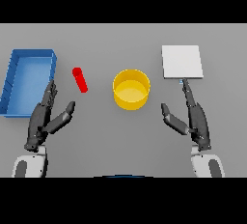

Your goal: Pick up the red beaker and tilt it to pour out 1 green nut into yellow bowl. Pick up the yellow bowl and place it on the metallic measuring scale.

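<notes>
While nothing is grasped yet, both hands sit released over the grey counter [120, 39], fingers straight, thumbs splayed. Left hand [44, 117] is near the small red cylindrical beaker [79, 79], which stands apart from it, up and to its right, tilted in view; fingertips point roughly that way, so a reach for the beaker looks like the step in hand. Round yellow bowl [131, 89] sits mid-counter between the hands, no green nut visible inside. Flat square metallic measuring scale [182, 62] lies just beyond the right hand [193, 117], whose fingertips nearly reach its near edge, likely staged for the later bowl transfer. Open blue rectangular bin [14, 90] is at far left, just beside the left hand. Beaker contents can't be made out.
</notes>
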Controlling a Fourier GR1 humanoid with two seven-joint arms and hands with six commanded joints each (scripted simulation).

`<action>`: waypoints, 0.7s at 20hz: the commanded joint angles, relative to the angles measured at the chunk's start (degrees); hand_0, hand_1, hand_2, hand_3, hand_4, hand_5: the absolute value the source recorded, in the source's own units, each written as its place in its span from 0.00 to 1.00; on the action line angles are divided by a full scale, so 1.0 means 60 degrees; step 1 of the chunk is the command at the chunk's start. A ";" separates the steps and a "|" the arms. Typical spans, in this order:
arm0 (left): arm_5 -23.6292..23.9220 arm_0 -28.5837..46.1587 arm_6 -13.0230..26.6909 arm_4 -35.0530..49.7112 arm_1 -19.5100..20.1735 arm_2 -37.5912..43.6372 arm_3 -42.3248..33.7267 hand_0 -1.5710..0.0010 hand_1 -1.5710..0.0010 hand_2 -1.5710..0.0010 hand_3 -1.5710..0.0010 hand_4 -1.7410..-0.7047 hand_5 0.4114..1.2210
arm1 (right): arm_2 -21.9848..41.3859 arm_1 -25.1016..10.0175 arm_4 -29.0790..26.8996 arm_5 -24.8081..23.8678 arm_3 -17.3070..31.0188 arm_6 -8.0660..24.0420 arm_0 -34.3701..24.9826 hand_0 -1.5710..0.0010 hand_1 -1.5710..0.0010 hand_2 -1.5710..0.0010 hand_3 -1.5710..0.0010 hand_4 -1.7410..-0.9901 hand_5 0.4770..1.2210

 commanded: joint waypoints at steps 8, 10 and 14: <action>0.0211 -0.1375 -0.0129 -0.0446 -0.0106 0.0040 0.1621 1.00 1.00 1.00 1.00 0.59 0.27 | -0.0052 -0.0009 -0.0265 0.0149 -0.0384 0.0143 0.0228 1.00 1.00 1.00 1.00 0.77 0.23; 0.0358 -0.1818 -0.0395 -0.0504 -0.0179 0.0174 0.2286 1.00 1.00 1.00 1.00 0.57 0.28 | -0.0121 -0.0012 -0.0451 0.0233 -0.0375 0.0098 0.0139 1.00 1.00 1.00 1.00 0.74 0.24; 0.0554 -0.2901 -0.0492 -0.0504 -0.0134 0.0550 0.3572 1.00 1.00 1.00 1.00 0.57 0.27 | -0.0062 0.0091 -0.0478 0.0257 -0.0359 0.0076 0.0120 1.00 1.00 1.00 1.00 0.69 0.26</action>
